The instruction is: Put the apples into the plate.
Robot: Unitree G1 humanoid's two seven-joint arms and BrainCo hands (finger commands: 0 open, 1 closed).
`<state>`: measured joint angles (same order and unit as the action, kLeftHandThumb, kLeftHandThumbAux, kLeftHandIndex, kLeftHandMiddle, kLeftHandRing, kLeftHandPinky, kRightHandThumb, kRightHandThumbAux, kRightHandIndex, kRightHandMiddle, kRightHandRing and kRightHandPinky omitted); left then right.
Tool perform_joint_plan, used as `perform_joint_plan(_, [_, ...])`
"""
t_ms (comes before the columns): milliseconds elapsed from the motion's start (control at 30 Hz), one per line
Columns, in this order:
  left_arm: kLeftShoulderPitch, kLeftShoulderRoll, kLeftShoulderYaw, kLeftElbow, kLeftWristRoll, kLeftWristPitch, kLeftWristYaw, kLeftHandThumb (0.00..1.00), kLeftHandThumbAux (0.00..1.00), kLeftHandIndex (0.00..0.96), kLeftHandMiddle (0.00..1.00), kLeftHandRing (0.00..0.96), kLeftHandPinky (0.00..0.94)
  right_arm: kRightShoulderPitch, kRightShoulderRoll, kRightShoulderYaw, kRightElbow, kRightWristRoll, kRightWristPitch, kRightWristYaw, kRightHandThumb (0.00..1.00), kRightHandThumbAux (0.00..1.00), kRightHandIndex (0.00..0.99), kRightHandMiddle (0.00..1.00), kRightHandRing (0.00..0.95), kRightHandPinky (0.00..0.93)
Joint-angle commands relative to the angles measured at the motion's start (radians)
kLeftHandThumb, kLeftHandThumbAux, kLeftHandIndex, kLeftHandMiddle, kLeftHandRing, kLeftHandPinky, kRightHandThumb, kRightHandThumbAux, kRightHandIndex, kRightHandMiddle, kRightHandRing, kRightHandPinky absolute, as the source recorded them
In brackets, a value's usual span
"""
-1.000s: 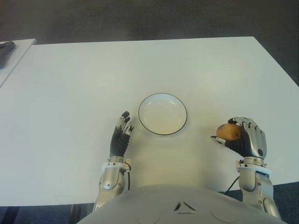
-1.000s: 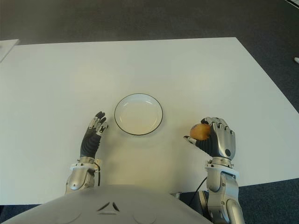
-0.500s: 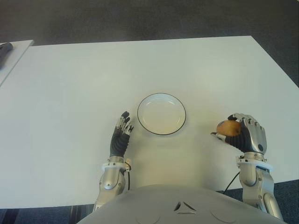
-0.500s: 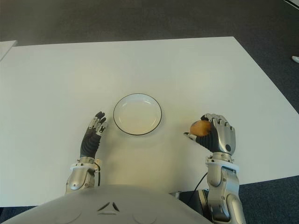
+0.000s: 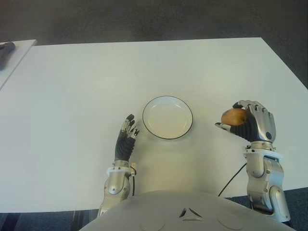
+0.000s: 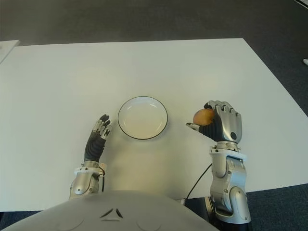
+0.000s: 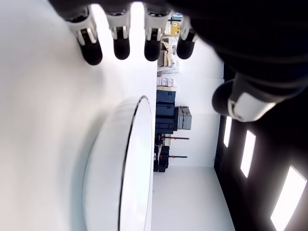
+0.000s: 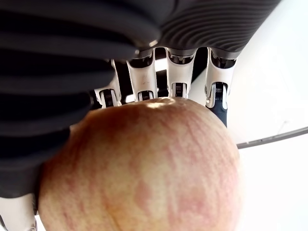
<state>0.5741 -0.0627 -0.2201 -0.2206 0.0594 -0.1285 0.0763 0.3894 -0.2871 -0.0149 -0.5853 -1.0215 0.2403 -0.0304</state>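
Note:
A yellow-red apple (image 5: 234, 116) sits in my right hand (image 5: 246, 124), whose fingers are curled around it, raised above the table to the right of the plate. The right wrist view shows the apple (image 8: 139, 168) filling the palm with the fingers (image 8: 144, 82) wrapped over its top. The white plate (image 5: 168, 118) with a thin dark rim stands empty at the table's middle. My left hand (image 5: 126, 140) shows just left of the plate, fingers stretched out and holding nothing; its wrist view shows the plate's rim (image 7: 137, 159) close by.
The white table (image 5: 77, 91) spreads wide around the plate. At the far left stands a second white surface (image 5: 12, 57) with a dark object (image 5: 6, 48) on it. Dark floor lies beyond the table's far edge.
My right hand has lifted the apple higher and brought it slightly toward the plate. The left hand has stayed where it was.

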Motion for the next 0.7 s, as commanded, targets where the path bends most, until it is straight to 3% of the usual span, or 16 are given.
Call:
perform_joint_plan(33, [0.007, -0.016, -0.015, 0.024, 0.008, -0.009, 0.012, 0.000, 0.431, 0.000, 0.000, 0.000, 0.000, -0.032, 0.014, 0.019, 0.003, -0.018, 0.009, 0.020, 0.717, 0.715, 0.439, 0.866, 0.851, 0.797])
perform_joint_plan(467, [0.006, -0.027, -0.023, 0.047, 0.005, -0.024, 0.024, 0.000, 0.420, 0.000, 0.000, 0.000, 0.000, -0.121, 0.053, 0.111, 0.043, -0.061, 0.010, 0.034, 0.721, 0.712, 0.439, 0.889, 0.874, 0.869])
perform_joint_plan(700, [0.006, -0.035, -0.030, 0.056, 0.003, -0.039, 0.034, 0.000, 0.423, 0.000, 0.000, 0.000, 0.000, -0.156, 0.051, 0.133, 0.081, -0.014, -0.019, 0.026, 0.725, 0.711, 0.440, 0.883, 0.871, 0.861])
